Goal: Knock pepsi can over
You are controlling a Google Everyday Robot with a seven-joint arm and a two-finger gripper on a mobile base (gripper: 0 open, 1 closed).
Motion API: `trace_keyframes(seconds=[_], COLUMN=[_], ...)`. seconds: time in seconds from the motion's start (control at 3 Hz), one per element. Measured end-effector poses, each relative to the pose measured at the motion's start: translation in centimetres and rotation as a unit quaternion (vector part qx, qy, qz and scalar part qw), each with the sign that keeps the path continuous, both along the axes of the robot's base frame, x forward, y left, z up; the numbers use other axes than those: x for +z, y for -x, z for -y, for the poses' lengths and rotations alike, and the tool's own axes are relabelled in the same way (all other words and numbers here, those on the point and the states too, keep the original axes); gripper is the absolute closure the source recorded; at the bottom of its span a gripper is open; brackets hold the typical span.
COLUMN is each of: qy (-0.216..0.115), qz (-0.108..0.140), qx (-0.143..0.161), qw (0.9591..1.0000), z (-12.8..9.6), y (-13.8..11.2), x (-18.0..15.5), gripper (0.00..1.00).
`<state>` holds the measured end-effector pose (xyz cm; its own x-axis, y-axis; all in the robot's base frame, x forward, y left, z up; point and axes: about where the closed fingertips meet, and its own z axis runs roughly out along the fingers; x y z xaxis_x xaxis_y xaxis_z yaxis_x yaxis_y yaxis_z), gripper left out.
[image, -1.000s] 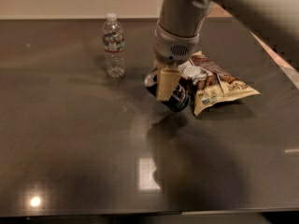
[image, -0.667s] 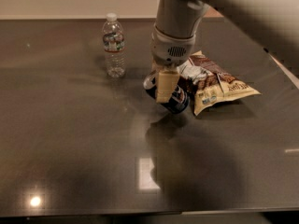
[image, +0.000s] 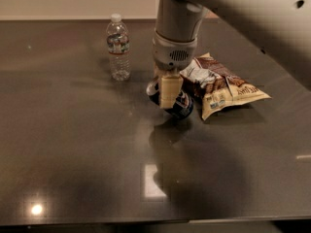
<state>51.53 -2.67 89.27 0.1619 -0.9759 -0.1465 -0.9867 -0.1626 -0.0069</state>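
The pepsi can (image: 181,107) is dark blue with a silver top. It is tipped well off upright on the dark table (image: 73,154), its top pointing left, just left of the snack bag. My gripper (image: 168,97) comes straight down from the grey wrist and sits right at the can, covering its middle. Part of the can is hidden behind it.
A clear plastic water bottle (image: 118,47) stands upright to the left and behind the can. A brown and white snack bag (image: 221,84) lies right of the can, touching or nearly touching it. My arm crosses the upper right of the view.
The wrist has shifted slightly to the left over the can. The can stays tipped in about the same spot. Bottle and bag have not moved.
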Motion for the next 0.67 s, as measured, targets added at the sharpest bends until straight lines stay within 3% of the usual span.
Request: trace_keyframes(seconds=[0.33,0.67], qy=[0.0,-0.004], qz=[-0.006,-0.017], qx=[0.004,0.007], qw=[1.0,0.9998], z=[-0.2,-0.44], y=[0.07,0.53], x=[-0.43,-1.11], gripper=[0.12,0.0])
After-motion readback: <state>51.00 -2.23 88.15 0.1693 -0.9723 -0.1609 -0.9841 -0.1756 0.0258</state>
